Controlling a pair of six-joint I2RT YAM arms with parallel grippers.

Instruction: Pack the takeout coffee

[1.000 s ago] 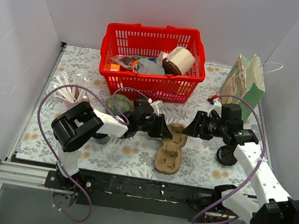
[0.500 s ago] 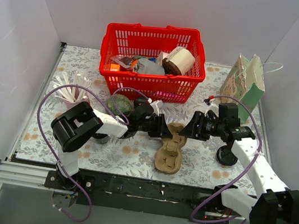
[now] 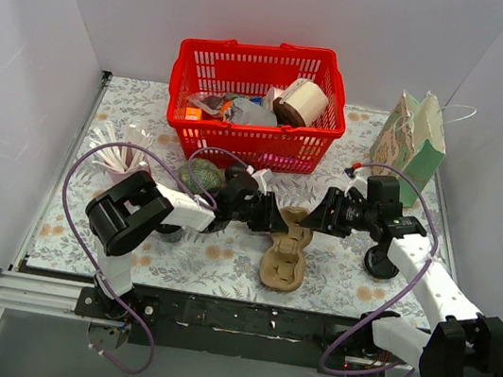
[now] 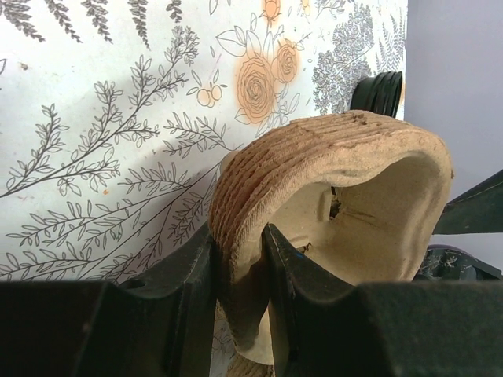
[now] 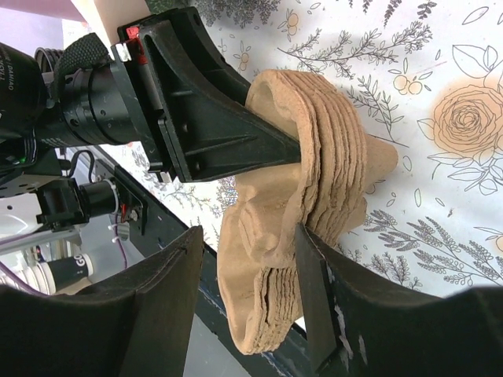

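Edged the right pincer [image 3: 315, 220] in from the right over the last second, nearer the stack of brown moulded-pulp cup carriers [image 3: 286, 248] lying on the floral-print counter [image 3: 221, 258], just in front of the red plastic basket [image 3: 240, 139]. Straddled the stack's far end with jaws spread, one finger against the ribbed edges, not yet nipping. Kept the left pincer [image 3: 273, 221] pinched on that end's rim throughout. Looked set up for peeling one carrier free.

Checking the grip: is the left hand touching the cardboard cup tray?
Touching. The left wrist view shows the left hand pinching the cup tray by its rim, no gap.
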